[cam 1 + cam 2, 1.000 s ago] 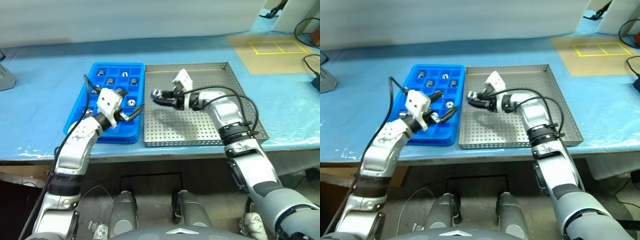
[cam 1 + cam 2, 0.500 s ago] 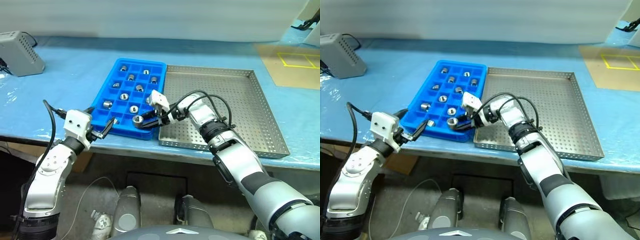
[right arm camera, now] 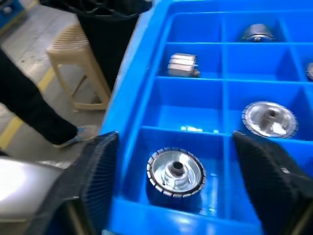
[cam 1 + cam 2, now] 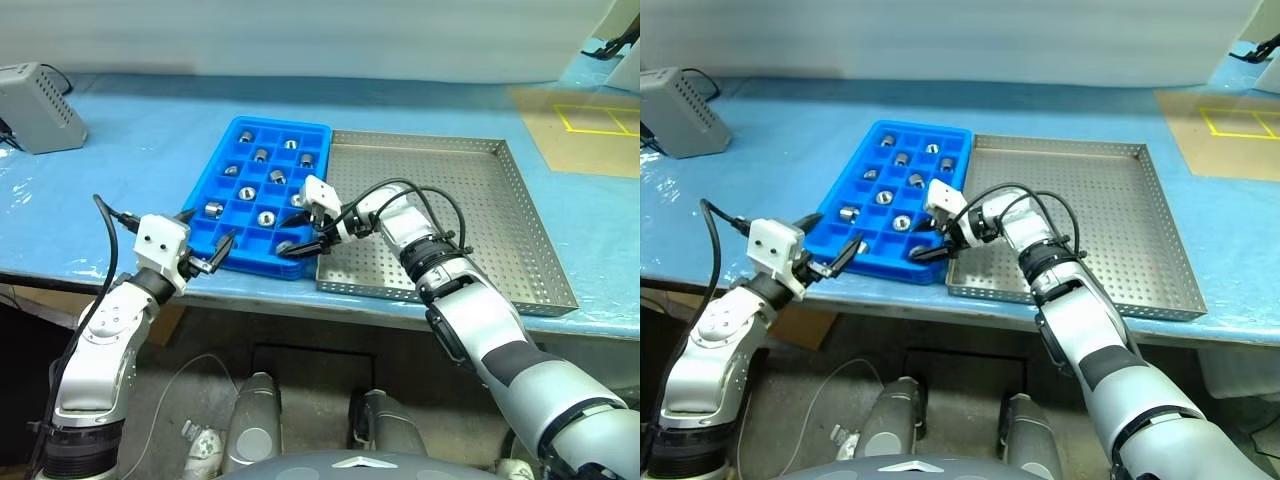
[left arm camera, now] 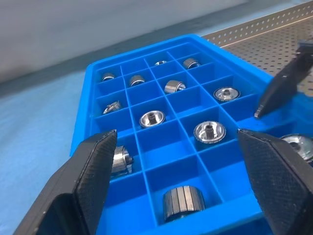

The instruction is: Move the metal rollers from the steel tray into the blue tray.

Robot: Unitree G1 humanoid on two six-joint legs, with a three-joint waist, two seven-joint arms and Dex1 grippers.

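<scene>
Left eye view takes in a long table (image 4: 120, 170) under a light blue cover, with the steel tray (image 4: 470, 215) lying square on it, its perforated floor bare of parts. Touching its left rim lies the blue tray (image 4: 240, 258), narrower, its grid of square cells carrying the metal rollers (image 4: 266, 218), one to a cell, about ten of them spread over the grid. A grey box (image 4: 35, 92) stands on the table's far left corner, well apart from both trays, and a tan sheet with yellow lines (image 4: 585, 125) lies at the far right.

The right gripper (image 4: 298, 238) reaches across from the steel tray and hangs over the near right corner of the blue tray, fingers spread and empty; the right wrist view shows a roller (image 3: 175, 172) lying flat in the corner cell between those parted fingers, free of both. The left gripper (image 4: 208, 256) hovers just off the blue tray's near left corner, pointing toward it, likewise spread wide and holding nothing. A beige plastic stool (image 3: 80, 66) stands on the floor beside the table.
</scene>
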